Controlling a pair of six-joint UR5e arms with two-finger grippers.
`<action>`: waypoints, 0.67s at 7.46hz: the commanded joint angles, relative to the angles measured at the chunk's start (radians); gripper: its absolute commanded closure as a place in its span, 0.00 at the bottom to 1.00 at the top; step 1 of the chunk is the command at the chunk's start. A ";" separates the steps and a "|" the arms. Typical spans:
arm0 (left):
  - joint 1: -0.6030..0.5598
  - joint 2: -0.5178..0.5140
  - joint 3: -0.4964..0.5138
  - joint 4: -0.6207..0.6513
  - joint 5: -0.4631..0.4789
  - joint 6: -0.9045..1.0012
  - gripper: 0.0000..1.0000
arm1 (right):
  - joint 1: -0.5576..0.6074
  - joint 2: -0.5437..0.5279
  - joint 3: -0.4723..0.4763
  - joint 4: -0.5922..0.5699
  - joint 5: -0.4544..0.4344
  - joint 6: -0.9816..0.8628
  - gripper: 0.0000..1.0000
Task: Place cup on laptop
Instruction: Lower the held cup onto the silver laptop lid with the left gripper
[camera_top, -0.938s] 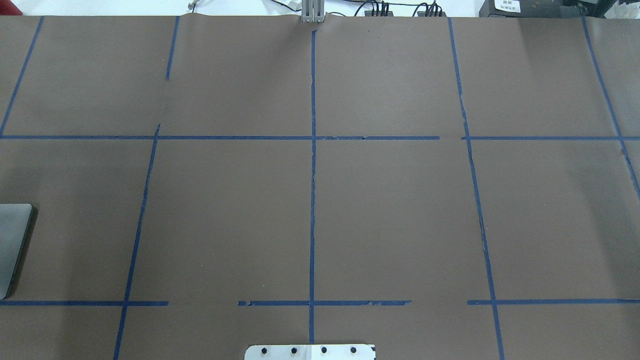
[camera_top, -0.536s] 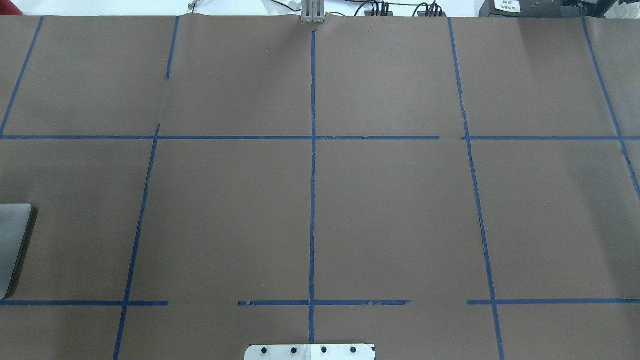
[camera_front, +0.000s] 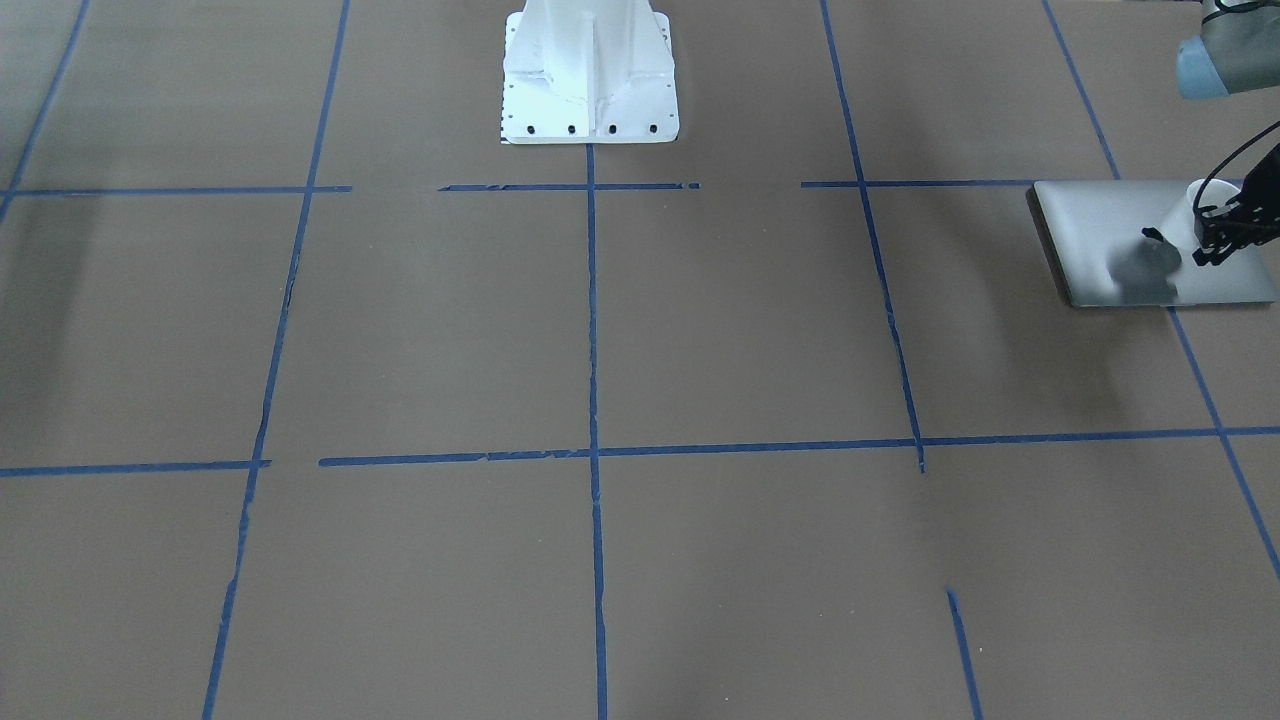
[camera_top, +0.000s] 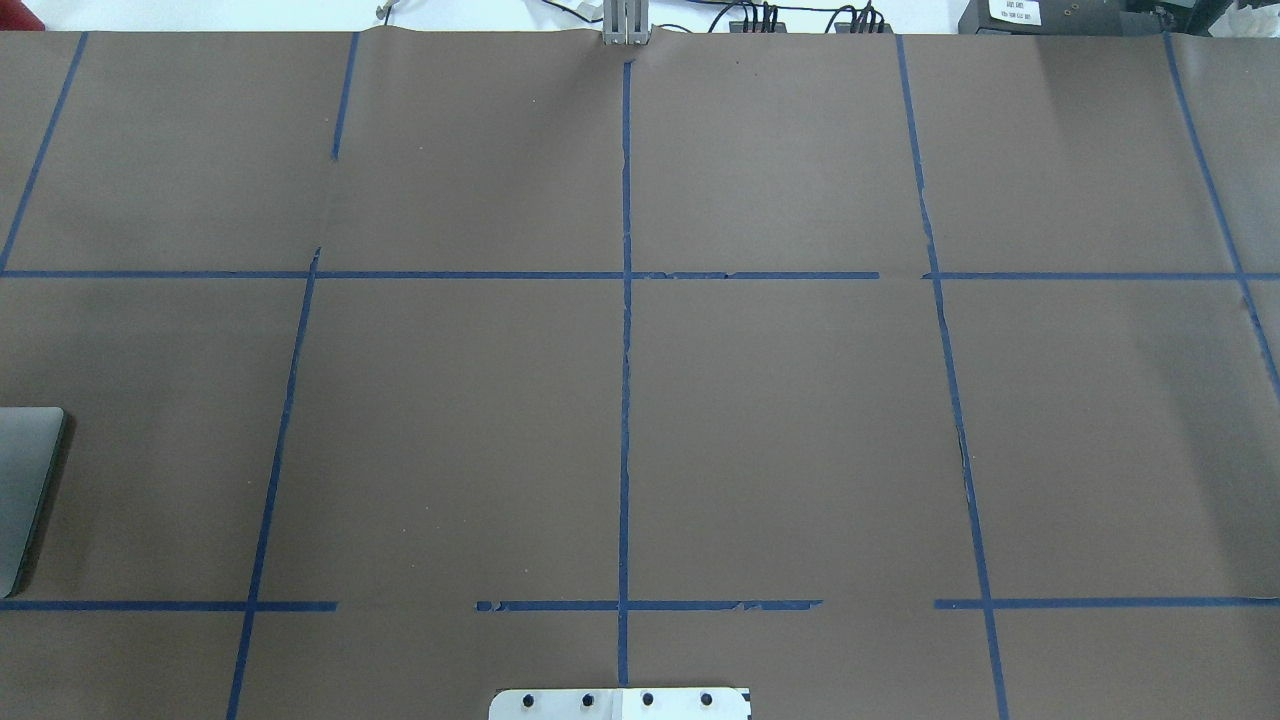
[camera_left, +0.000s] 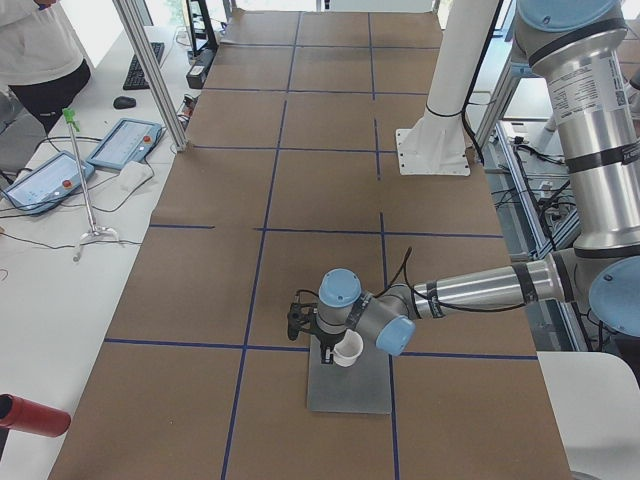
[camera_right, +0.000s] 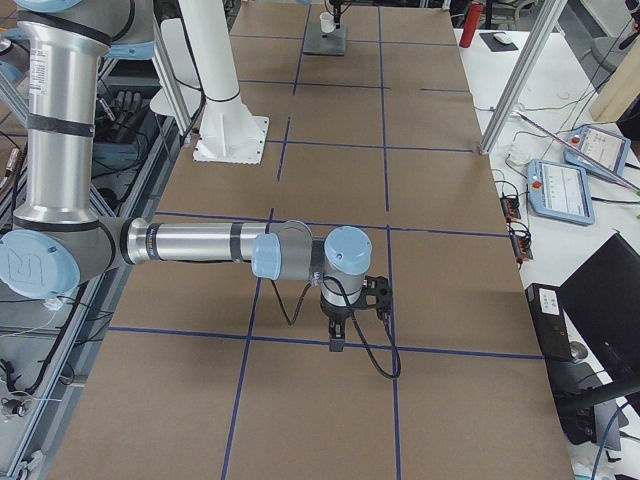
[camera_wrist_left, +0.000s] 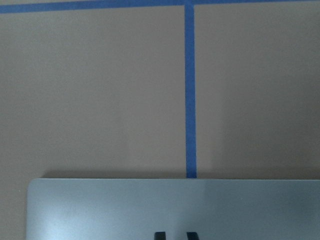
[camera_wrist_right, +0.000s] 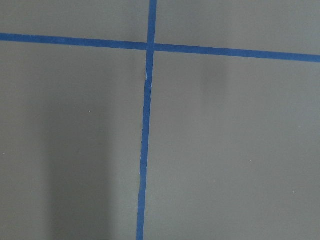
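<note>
The silver-grey laptop (camera_front: 1110, 240) lies shut at the table's end on my left side; it also shows in the exterior left view (camera_left: 350, 390), and only its corner shows in the overhead view (camera_top: 25, 490). The small white cup (camera_front: 1203, 193) (camera_left: 348, 349) is over the laptop's lid. My left gripper (camera_front: 1212, 248) (camera_left: 327, 350) points down beside it, with its fingertips (camera_wrist_left: 159, 235) close together, as if pinching the cup's wall. I cannot tell whether the cup touches the lid. My right gripper (camera_right: 335, 338) hangs over bare table, and I cannot tell whether it is open or shut.
Brown paper with blue tape lines covers the table (camera_top: 790, 430). The robot's white base (camera_front: 588, 70) stands at mid-table on its near edge. A red bottle (camera_left: 30, 415) lies beyond the laptop's end. Tablets (camera_left: 120, 143) and an operator are on the far side.
</note>
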 joint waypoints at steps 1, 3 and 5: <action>0.012 -0.008 0.011 -0.021 -0.032 -0.006 1.00 | 0.000 0.000 0.000 0.000 -0.001 0.000 0.00; 0.012 -0.014 0.011 -0.021 -0.047 -0.019 1.00 | 0.000 0.000 0.000 0.000 0.000 0.000 0.00; 0.013 -0.016 0.014 -0.020 -0.047 -0.019 1.00 | 0.000 0.000 0.000 0.000 0.000 0.000 0.00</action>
